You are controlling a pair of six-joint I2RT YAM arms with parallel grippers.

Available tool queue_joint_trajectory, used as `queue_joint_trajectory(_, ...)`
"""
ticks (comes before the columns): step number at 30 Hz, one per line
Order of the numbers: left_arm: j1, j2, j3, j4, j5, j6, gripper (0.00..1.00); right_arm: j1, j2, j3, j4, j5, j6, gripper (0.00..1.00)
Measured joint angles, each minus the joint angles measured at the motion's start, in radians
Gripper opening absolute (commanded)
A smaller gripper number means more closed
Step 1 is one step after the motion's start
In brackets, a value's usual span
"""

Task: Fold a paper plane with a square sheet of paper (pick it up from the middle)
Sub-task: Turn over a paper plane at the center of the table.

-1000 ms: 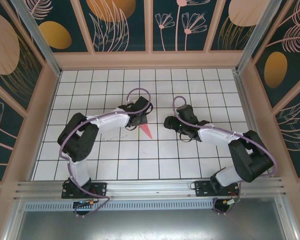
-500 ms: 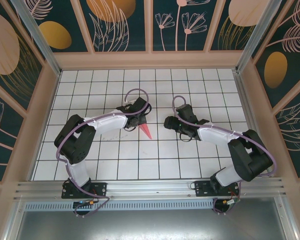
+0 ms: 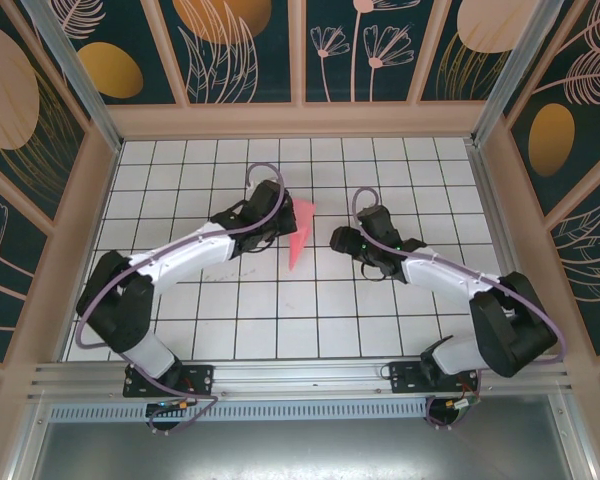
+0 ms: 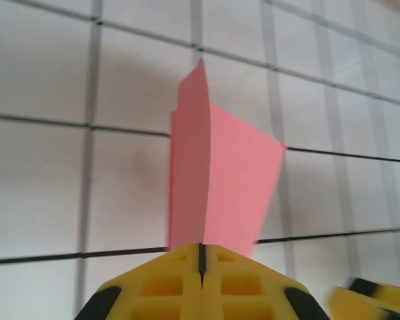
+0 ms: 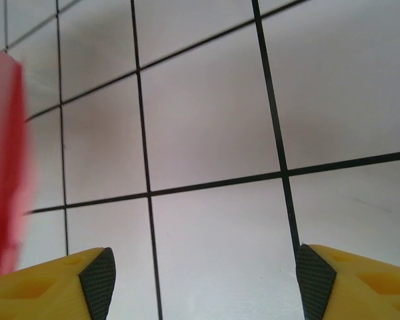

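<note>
The square sheet of paper stands folded as a narrow, pointed pink paper plane [image 3: 299, 233] with a centre crease, near the middle of the tiled table. My left gripper [image 3: 278, 228] is shut on its near end, and in the left wrist view the paper plane [image 4: 217, 193] rises straight out of the closed yellow fingertips of the left gripper [image 4: 202, 250]. My right gripper [image 3: 338, 240] hovers just right of the paper, open, with nothing between its fingers [image 5: 97, 280]. The pink edge of the paper plane [image 5: 3, 160] shows at the left of the right wrist view.
The white tiled table [image 3: 230, 320] is boxed in by patterned walls with a wooden rim [image 3: 300, 120] on three sides. An aluminium rail [image 3: 300, 378] carrying both arm bases runs along the near edge.
The left gripper closed on the paper and the arm stretched toward the far side, carrying it up off the table. The paper now shows longer and more spread. The right arm barely shifted.
</note>
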Motion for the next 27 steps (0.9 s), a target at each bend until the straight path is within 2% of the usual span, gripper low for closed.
queue_joint_trajectory(4, 0.0, -0.017, -0.093, 0.174, 0.098, 0.005, 0.0, 0.001, -0.038, -0.003, 0.026, 0.001, 0.016, 0.71)
queue_joint_trajectory(10, 0.0, 0.018, -0.266, 0.365, 0.171, -0.034, 0.0, 0.024, -0.072, -0.034, 0.081, 0.0, 0.036, 0.64)
queue_joint_trajectory(15, 0.0, 0.031, -0.362, 0.462, 0.177, -0.068, 0.0, 0.077, -0.059, -0.045, 0.12, -0.006, 0.052, 0.54)
queue_joint_trajectory(22, 0.0, 0.031, -0.444, 0.54, 0.167, -0.106, 0.0, 0.163, 0.076, -0.022, 0.175, -0.051, 0.063, 0.39)
queue_joint_trajectory(27, 0.0, 0.031, -0.463, 0.558, 0.158, -0.117, 0.0, 0.205, 0.162, 0.011, 0.207, -0.085, 0.079, 0.35)
